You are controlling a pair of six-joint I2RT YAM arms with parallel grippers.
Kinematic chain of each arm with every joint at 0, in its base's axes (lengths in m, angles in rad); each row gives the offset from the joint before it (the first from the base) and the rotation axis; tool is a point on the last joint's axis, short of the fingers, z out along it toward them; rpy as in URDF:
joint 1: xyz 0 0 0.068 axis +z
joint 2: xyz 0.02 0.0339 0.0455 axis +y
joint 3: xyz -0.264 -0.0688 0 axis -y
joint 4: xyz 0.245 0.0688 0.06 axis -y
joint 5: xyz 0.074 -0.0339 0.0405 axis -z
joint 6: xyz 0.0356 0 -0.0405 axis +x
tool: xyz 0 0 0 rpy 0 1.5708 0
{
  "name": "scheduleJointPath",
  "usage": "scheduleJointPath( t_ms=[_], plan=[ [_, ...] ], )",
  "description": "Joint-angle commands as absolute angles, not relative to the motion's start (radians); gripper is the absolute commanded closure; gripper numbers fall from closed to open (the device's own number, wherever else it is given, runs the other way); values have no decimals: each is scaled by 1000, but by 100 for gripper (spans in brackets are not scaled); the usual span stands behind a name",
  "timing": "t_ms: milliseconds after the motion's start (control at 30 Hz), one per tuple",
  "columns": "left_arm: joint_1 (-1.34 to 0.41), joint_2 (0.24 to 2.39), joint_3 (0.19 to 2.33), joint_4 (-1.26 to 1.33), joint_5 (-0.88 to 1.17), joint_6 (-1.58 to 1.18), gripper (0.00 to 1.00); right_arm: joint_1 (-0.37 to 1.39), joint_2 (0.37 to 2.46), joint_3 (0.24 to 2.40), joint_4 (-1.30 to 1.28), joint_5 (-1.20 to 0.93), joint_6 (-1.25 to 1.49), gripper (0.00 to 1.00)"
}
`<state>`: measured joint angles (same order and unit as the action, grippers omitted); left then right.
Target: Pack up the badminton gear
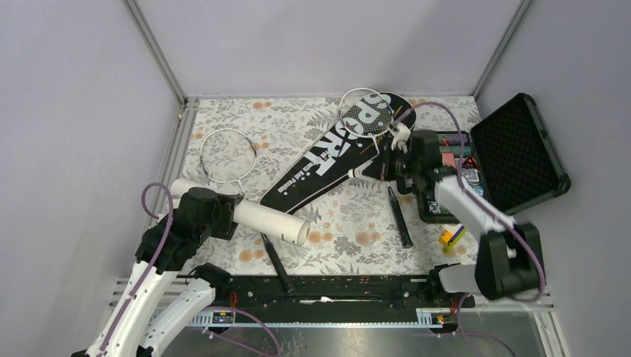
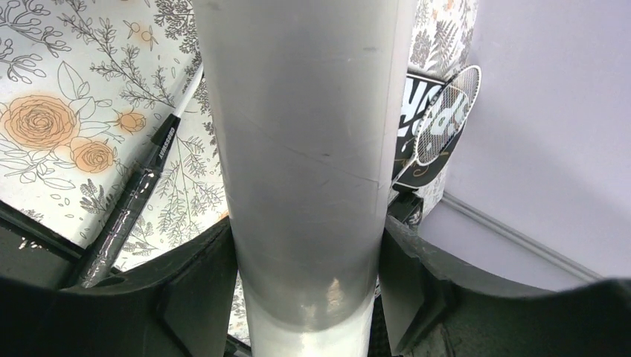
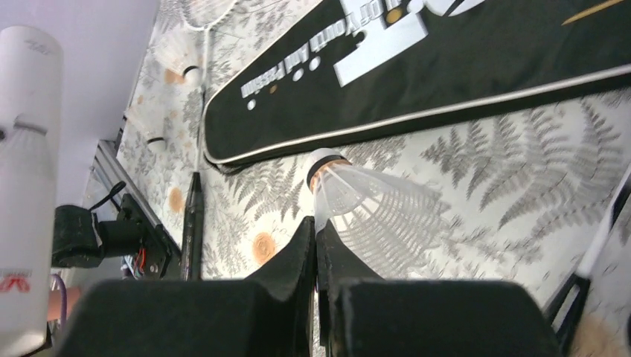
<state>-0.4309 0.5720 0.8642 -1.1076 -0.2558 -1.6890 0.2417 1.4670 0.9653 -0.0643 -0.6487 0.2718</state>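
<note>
My left gripper (image 1: 221,216) is shut on the white cardboard tube (image 1: 271,222), which lies slanted over the flowered cloth; in the left wrist view the tube (image 2: 305,149) fills the space between the fingers (image 2: 193,290). My right gripper (image 1: 402,146) is shut on the skirt edge of the small white shuttlecock (image 3: 372,201), held well above the cloth beside the black "SPORT" racket bag (image 1: 335,152). One racket's head (image 1: 227,156) lies at the left, its black handle (image 1: 275,262) near the front. The other racket's head (image 1: 363,111) rests on the bag, its handle (image 1: 399,217) toward the right.
An open black hard case (image 1: 517,145) with coloured chips stands at the right, close to the right arm. A small yellow object (image 1: 450,236) lies in front of it. Metal frame posts and grey walls close in the back and sides.
</note>
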Motion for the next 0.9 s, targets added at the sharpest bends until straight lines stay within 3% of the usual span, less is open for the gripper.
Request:
scheduleJointPath(
  t_ms=[0,233,400,567,867],
  plan=[
    [-429,579,875,-1079,-291,-1793,68,295,1196,731,180,-556,398,100],
    [-430,549,806,-1045,-228,-1927,69,552,799,460,277,-363,472,100],
    [-429,555,797,-1079,-240,-1955,69,701,664,487,105,-265,440,100],
    [-428,562,798,-1097,-237,-1970,71,764,614,526,103,-229,497,100],
    [-429,603,815,-1103,-257,-1982,71,871,726,646,142,-216,543,100]
  ],
)
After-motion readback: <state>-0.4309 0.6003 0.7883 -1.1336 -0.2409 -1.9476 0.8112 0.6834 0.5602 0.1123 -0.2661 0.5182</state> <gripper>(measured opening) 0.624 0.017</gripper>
